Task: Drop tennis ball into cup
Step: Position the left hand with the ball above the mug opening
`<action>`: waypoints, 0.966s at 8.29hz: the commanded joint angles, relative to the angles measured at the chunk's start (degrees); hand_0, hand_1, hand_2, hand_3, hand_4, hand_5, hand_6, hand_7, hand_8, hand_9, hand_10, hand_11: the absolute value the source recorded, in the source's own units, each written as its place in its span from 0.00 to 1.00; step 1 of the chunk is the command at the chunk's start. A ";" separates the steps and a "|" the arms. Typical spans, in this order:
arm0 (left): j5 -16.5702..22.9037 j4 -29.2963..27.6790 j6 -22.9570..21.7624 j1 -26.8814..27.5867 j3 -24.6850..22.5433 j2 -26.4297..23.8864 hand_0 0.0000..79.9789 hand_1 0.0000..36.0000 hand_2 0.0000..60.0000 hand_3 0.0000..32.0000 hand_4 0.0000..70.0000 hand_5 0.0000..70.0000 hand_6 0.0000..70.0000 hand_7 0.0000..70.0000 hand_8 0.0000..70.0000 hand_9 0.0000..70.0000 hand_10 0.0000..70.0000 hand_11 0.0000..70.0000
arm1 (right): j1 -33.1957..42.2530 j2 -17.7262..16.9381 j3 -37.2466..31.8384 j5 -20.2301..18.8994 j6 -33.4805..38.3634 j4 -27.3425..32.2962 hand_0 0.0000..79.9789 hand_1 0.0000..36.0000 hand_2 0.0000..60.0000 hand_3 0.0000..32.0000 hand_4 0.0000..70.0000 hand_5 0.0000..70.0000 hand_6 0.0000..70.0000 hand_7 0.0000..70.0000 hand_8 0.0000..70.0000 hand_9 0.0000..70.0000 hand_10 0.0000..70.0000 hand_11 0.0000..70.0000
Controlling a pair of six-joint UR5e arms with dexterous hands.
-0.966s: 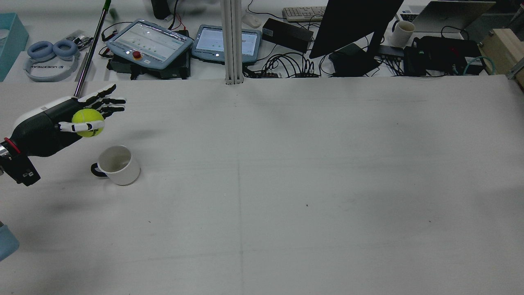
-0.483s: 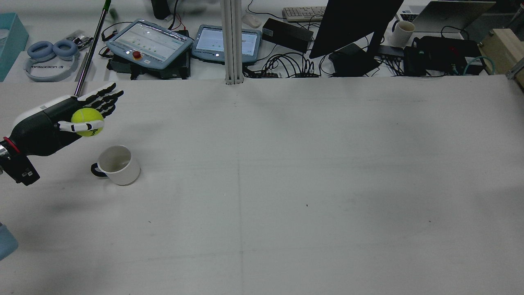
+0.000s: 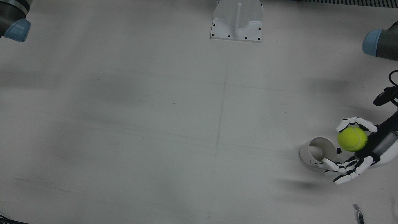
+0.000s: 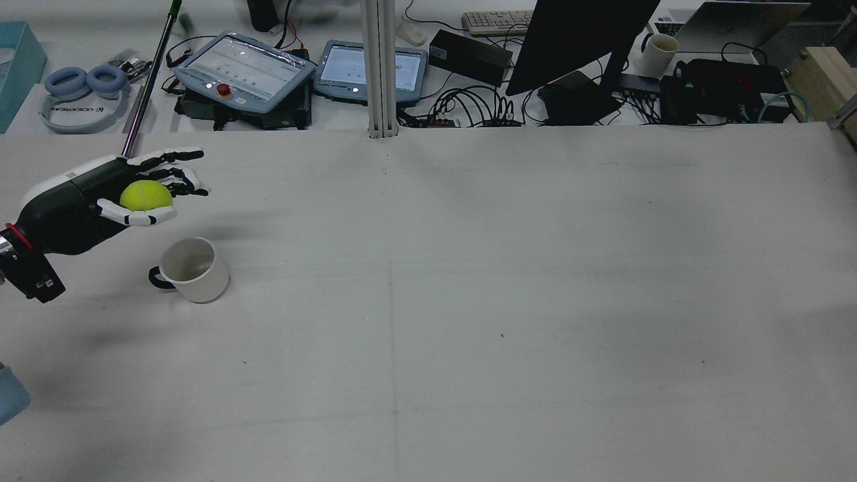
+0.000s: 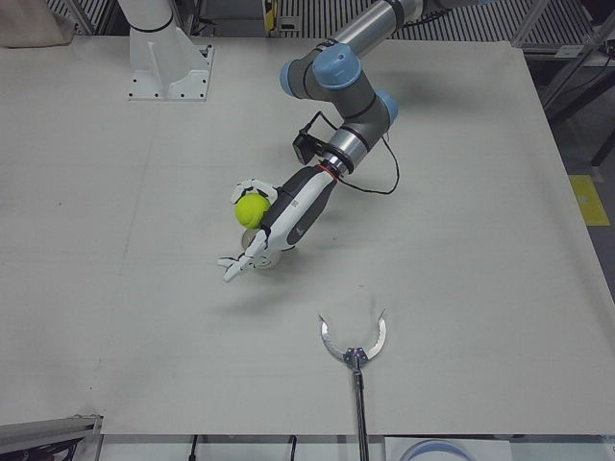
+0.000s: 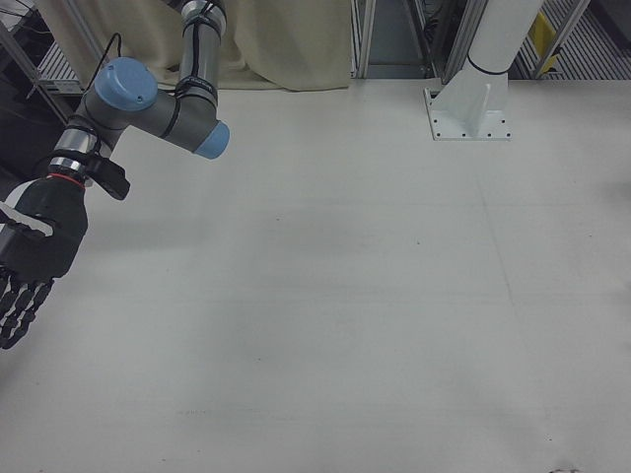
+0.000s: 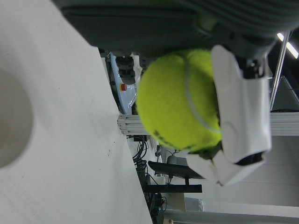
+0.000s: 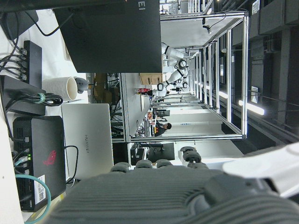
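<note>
My left hand (image 4: 100, 194) holds a yellow tennis ball (image 4: 146, 195) above the table, its thumb against the ball and its other fingers spread loosely beyond it. A white cup (image 4: 191, 269) with a dark handle stands upright just before the hand. In the front view the ball (image 3: 352, 139) hangs beside the cup's (image 3: 317, 151) rim, not over its opening. In the left hand view the ball (image 7: 180, 100) is near and the cup (image 7: 11, 126) shows at the left edge. My right hand (image 6: 35, 251) hangs open and empty at the far side.
A grabber tool with a round claw (image 5: 353, 351) lies on the table near the front edge. A metal pole (image 4: 148, 80) leans behind the left hand. Tablets, cables and a monitor (image 4: 576, 47) fill the desk behind. A white pedestal (image 3: 237, 20) stands at the table's edge.
The left hand stays in place above the cup. Its fingers have spread and curled a little, and the ball has settled deeper in the palm with the thumb now under it.
</note>
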 commanded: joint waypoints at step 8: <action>0.06 6.37 0.49 0.16 -3.60 -0.52 0.85 1.00 1.00 0.00 0.34 0.23 0.72 1.00 0.14 0.30 0.07 0.15 | -0.08 0.00 0.00 0.00 0.00 0.00 0.00 0.00 0.00 0.00 0.00 0.00 0.00 0.00 0.00 0.00 0.00 0.00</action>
